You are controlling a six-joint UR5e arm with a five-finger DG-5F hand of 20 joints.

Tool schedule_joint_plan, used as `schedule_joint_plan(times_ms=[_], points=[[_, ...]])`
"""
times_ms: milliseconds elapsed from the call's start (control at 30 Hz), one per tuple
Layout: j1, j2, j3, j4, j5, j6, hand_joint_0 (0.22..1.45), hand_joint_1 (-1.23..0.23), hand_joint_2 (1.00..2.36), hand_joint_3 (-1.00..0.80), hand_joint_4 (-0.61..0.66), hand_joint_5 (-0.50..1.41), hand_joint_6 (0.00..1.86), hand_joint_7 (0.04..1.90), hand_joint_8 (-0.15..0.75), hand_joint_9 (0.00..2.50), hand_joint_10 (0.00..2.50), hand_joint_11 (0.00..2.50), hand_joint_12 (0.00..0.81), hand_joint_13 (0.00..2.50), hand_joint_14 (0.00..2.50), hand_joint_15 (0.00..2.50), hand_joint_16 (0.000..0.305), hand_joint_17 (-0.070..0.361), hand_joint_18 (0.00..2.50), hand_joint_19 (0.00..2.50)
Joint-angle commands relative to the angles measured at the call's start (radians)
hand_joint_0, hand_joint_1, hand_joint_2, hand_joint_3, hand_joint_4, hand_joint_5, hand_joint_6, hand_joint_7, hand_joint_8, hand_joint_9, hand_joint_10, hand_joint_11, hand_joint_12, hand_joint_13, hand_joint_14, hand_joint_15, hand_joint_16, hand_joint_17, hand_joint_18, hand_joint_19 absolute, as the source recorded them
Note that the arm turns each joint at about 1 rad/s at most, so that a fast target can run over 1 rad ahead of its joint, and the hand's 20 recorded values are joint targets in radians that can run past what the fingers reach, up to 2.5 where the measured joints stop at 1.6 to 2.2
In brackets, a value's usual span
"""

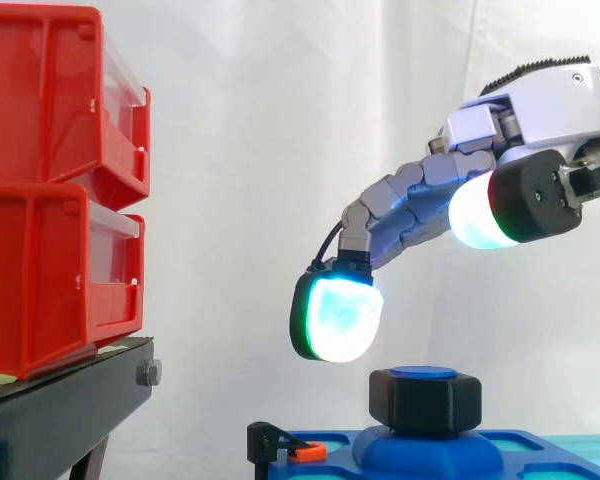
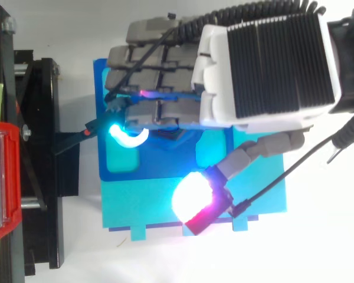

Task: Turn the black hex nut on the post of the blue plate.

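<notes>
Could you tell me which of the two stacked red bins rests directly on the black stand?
The lower red bin: its base sits on the black stand, while the upper red bin rests on top of it.

Two bins (image 1: 50,110) (image 1: 50,280), one nut (image 1: 426,402), one plate (image 1: 520,452)

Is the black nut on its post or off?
On: the black hex nut sits round the blue post, above the blue plate.

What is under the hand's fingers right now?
The black hex nut sits on the post of the blue plate, below and just right of the nearest glowing fingertip, a gap between them. From above, the open hand covers the nut.
</notes>
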Motion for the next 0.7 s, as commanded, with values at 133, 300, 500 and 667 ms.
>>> schedule_joint_plan(times_ms=[133, 300, 500, 667], points=[[0.031, -0.002, -0.004, -0.006, 0.033, 0.000, 0.48, -0.28, 1.00, -0.50, 0.26, -0.17, 0.50, 0.81, 0.304, 0.39, 0.00, 0.00, 0.414, 0.33, 0.00, 0.05, 0.053, 0.119, 0.21, 0.20], [0.050, 0.000, -0.015, -0.020, 0.051, 0.000, 0.48, -0.28, 1.00, -0.50, 0.27, -0.17, 0.50, 0.83, 0.304, 0.39, 0.00, 0.00, 0.414, 0.33, 0.00, 0.05, 0.053, 0.119, 0.21, 0.20], [0.054, 0.000, -0.020, -0.035, 0.054, -0.002, 0.48, -0.28, 1.00, -0.50, 0.27, -0.17, 0.50, 0.85, 0.304, 0.39, 0.00, 0.00, 0.414, 0.33, 0.00, 0.05, 0.053, 0.119, 0.21, 0.19], [0.053, 0.000, -0.020, -0.047, 0.054, -0.002, 0.48, -0.28, 1.00, -0.50, 0.27, -0.17, 0.50, 0.86, 0.303, 0.39, 0.00, 0.00, 0.414, 0.33, 0.00, 0.05, 0.053, 0.119, 0.21, 0.19]])
